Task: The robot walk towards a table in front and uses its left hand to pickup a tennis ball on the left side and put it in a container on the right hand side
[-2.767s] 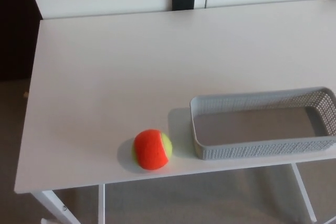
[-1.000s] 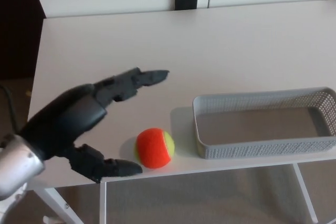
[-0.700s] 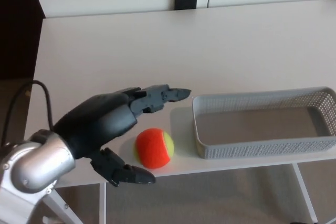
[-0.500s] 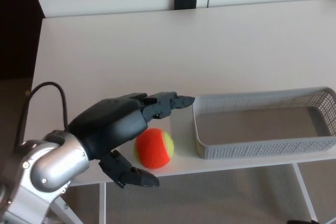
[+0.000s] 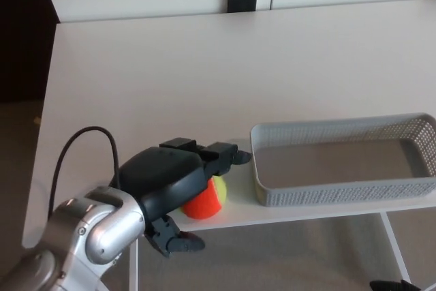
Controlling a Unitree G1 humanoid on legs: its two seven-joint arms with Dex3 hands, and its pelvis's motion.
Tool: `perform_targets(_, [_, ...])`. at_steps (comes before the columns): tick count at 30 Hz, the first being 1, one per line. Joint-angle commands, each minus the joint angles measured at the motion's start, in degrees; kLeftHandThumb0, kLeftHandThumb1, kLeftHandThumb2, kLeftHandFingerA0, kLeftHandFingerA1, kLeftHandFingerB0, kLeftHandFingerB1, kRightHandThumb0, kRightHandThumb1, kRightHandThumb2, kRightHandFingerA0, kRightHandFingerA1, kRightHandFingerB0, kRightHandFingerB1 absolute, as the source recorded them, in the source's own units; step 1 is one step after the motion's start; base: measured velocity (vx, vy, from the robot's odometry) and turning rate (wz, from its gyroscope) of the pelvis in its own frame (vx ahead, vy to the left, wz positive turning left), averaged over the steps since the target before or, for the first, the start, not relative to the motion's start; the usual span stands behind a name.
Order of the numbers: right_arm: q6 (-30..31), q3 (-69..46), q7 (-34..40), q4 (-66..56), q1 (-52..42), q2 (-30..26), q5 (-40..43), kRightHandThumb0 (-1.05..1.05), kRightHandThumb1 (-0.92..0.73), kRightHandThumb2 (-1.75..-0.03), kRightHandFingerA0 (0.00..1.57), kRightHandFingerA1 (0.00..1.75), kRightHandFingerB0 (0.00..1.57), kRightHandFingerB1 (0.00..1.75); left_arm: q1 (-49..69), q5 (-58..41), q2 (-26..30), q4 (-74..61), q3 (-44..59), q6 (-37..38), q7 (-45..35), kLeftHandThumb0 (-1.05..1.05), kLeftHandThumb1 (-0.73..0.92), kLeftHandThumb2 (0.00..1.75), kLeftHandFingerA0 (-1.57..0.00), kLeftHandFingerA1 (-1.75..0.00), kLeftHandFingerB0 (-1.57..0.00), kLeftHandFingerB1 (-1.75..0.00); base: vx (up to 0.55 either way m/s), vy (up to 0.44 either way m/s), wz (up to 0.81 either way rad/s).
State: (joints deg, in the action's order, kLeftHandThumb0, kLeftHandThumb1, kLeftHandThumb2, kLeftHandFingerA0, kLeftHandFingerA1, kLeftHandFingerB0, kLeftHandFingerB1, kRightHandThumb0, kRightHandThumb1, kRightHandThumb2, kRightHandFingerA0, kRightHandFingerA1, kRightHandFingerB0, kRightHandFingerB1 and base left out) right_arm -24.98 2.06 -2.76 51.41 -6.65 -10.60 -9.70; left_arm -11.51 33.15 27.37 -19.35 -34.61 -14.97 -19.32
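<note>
1. White counter (image 5: 204, 73) fills most of the view, and the tennis ball (image 5: 204, 206) sits on its near left part, close to the front edge and just beside the left end of the basket (image 5: 340, 193).
2. Half a second ago the ball showed almost whole; now only its lower orange side and a sliver of yellow-green peek out, because the left hand (image 5: 170, 180) has moved across over it.
3. That hand is not clamped yet: its fingers (image 5: 228, 155) reach across the top of the ball toward the basket, while the thumb (image 5: 178, 242) hangs below the counter's front edge, apart from the ball.
4. The ball itself has not shifted and appears to rest on the counter, so I judge the reach finished and the squeeze as the step in hand.
5. Lifting and carrying to the basket, which lies empty to the right, are left to do.
6. Whether the palm touches the ball is hidden by the hand's own bulk.
7. The silver forearm (image 5: 95, 233) and its looping black cable (image 5: 68, 151) run out of the picture at the lower left.
8. The right hand shows only its dark fingertips, at the bottom right.
9. The basket's right end is cut off by the picture edge.
</note>
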Motion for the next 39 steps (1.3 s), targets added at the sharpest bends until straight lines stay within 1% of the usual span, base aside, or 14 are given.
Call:
perform_targets(1, [2.7,0.5,1.7,-1.6,0.3,-2.8,-2.0,-0.62,-0.67,-0.61,0.37,0.78,0.33,0.53,-1.6,16.3,-0.7,4.1,-2.5,-2.9,5.4,-0.41,0.4,0.59,-0.19,-0.37,-0.12,-0.31,0.0,0.0,0.0])
perform_targets(2, [3.0,0.5,1.5,-1.6,0.7,-2.9,-1.9,-0.62,-0.67,-0.61,0.37,0.78,0.33,0.53,-1.8,16.8,-0.9,4.5,-2.5,-2.8,5.5,-0.41,0.4,0.59,-0.19,-0.37,-0.12,-0.31,0.0,0.0,0.0])
perform_targets(3, [3.1,0.6,1.5,-1.5,0.9,-2.9,-1.9,-0.62,-0.66,-0.61,0.37,0.78,0.32,0.53,-1.9,17.0,-1.0,4.8,-2.4,-2.6,5.6,-0.23,0.29,0.83,-0.05,-0.49,-0.02,-0.47,0.0,0.0,0.0])
perform_targets(8, [4.0,1.2,2.0,-0.8,2.3,-2.8,-2.7,-0.64,-0.66,-0.62,0.37,0.78,0.32,0.54,-1.8,18.2,-1.5,6.7,-1.9,-0.9,7.8,-0.21,0.29,0.84,-0.1,-0.5,-0.06,-0.49,0.0,0.0,0.0])
perform_targets(13, [3.5,1.2,2.1,-0.9,1.3,-2.8,-2.2,-0.64,-0.66,-0.62,0.36,0.78,0.32,0.54,-0.8,20.0,-2.6,7.3,-2.0,-0.2,9.2,-0.21,0.28,0.84,-0.1,-0.5,-0.07,-0.49,0.0,0.0,0.0])
perform_targets(14, [3.5,1.5,2.2,-1.1,1.2,-2.9,-2.5,-0.65,-0.66,-0.63,0.36,0.79,0.32,0.55,-0.4,20.7,-2.8,7.6,-2.1,0.1,10.2,-0.21,0.3,0.86,-0.12,-0.51,-0.1,-0.5,0.0,0.0,0.0])
perform_targets(18, [3.6,2.0,2.4,-1.4,1.1,-3.2,-2.8,-0.65,-0.66,-0.63,0.36,0.79,0.32,0.55,0.1,22.2,-3.5,8.2,-1.9,0.7,11.9,-0.21,0.3,0.86,-0.12,-0.51,-0.1,-0.5,0.0,0.0,0.0])
perform_targets(19, [3.9,2.1,2.2,-1.5,1.2,-3.2,-2.7,-0.62,-0.67,-0.62,0.36,0.77,0.34,0.54,0.4,22.0,-3.9,8.5,-1.5,1.3,13.2,-0.42,0.4,0.61,-0.27,-0.41,-0.16,-0.33,0.0,0.0,0.0])
perform_targets(24, [3.9,2.3,2.2,-1.7,1.2,-3.4,-2.8,-0.62,-0.67,-0.62,0.36,0.77,0.33,0.54,0.8,22.7,-4.6,8.8,-1.0,1.8,13.8,-0.43,0.4,0.62,-0.27,-0.41,-0.16,-0.33,0.0,0.0,0.0])
perform_targets(26, [4.7,2.0,2.3,-2.1,1.9,-3.0,-2.3,-0.62,-0.67,-0.62,0.37,0.79,0.35,0.55,0.3,21.9,-5.6,9.6,-0.5,1.8,13.6,-0.41,0.4,0.62,-0.27,-0.41,-0.19,-0.34,0.0,0.0,0.0])
perform_targets(27, [4.8,2.1,2.2,-2.2,1.8,-3.0,-2.3,-0.66,-0.66,-0.63,0.36,0.8,0.32,0.53,0.8,22.5,-5.9,9.5,-0.8,1.6,13.5,-0.42,0.4,0.62,-0.29,-0.41,-0.18,-0.34,0.0,0.0,0.0])
perform_targets(29, [4.9,2.1,2.1,-2.4,1.7,-3.0,-2.3,-0.66,-0.66,-0.63,0.36,0.8,0.32,0.53,0.9,22.8,-6.1,9.5,-0.7,1.7,13.5,-0.42,0.4,0.62,-0.29,-0.41,-0.18,-0.34,0.0,0.0,0.0])
perform_targets(32, [5.0,2.1,1.8,-2.8,1.7,-3.1,-2.2,-0.66,-0.68,-0.6,0.32,0.74,0.33,0.53,1.5,24.2,-6.7,9.8,-1.5,1.4,13.6,-0.43,0.39,0.62,-0.32,-0.42,-0.19,-0.34,0.0,0.0,0.0])
perform_targets(39, [5.3,2.7,2.0,-3.6,2.3,-3.6,-3.1,-0.66,-0.68,-0.62,0.36,0.76,0.35,0.53,2.3,24.2,-7.9,10.7,-1.3,1.7,12.7,-0.45,0.39,0.62,-0.32,-0.43,-0.18,-0.34,0.0,0.0,0.0])
